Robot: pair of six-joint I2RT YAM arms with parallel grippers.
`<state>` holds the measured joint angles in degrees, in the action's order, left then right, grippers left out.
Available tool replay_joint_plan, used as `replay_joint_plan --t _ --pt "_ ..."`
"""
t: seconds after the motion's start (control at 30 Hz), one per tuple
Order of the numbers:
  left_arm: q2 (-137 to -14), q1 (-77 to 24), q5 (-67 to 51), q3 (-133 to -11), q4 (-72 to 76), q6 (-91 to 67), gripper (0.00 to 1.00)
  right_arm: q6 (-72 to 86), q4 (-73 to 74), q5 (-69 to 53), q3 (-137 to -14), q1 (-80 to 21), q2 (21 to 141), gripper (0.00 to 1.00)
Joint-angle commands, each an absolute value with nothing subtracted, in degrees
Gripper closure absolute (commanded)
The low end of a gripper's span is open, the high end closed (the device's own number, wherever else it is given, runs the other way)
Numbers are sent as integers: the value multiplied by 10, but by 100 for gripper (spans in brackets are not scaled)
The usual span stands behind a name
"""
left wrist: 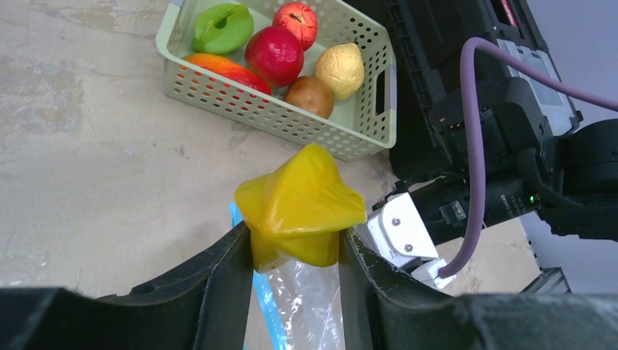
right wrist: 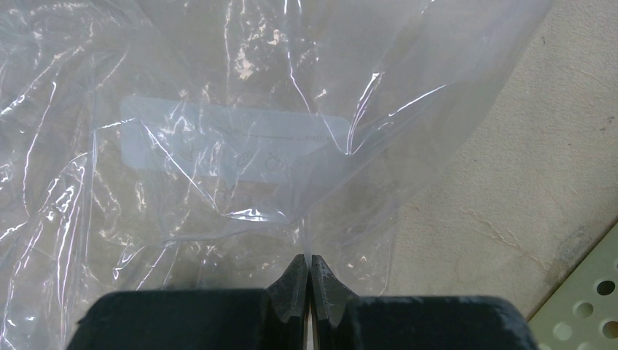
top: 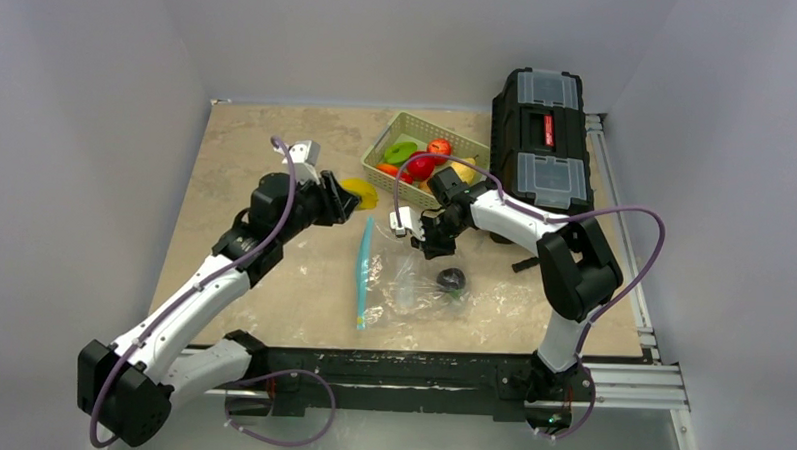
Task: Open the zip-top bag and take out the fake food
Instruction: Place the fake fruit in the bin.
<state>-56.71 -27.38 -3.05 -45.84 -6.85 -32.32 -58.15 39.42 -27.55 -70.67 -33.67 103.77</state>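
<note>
The clear zip-top bag (top: 404, 285) lies on the table, its teal zip strip (top: 363, 274) along the left edge. My right gripper (top: 426, 238) is shut on a fold of the bag's plastic (right wrist: 306, 240), pinching it up. A dark purple fruit (top: 452, 279) sits in the bag's right part. My left gripper (top: 350, 195) holds a yellow star-shaped fruit (left wrist: 302, 208) between its fingers (left wrist: 233, 270), above the zip strip (left wrist: 266, 306) and short of the green basket (left wrist: 364, 138). Several pieces of fake food lie in the basket: green (left wrist: 222, 28), red (left wrist: 274, 55), orange, yellow and brown.
A black toolbox (top: 541, 135) stands at the back right, just right of the basket (top: 377, 154) and close to my right arm. The table's right edge is a metal rail (top: 624, 243). Purple cables loop off both arms.
</note>
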Motion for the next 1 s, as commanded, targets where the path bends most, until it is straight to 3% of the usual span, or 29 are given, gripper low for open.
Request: replay_joint_plan --t 0.0,0.43,0.97 --pt "-597 -266 -46 -495 20 -351 100 -591 404 -280 -712 -333 1036 100" --pt "-786 -245 -42 -590 120 -409 100 -591 405 -284 -714 -333 1031 100" --pt "-1083 -192 -154 -842 38 -478 100 -592 408 -290 -717 -334 1027 99"
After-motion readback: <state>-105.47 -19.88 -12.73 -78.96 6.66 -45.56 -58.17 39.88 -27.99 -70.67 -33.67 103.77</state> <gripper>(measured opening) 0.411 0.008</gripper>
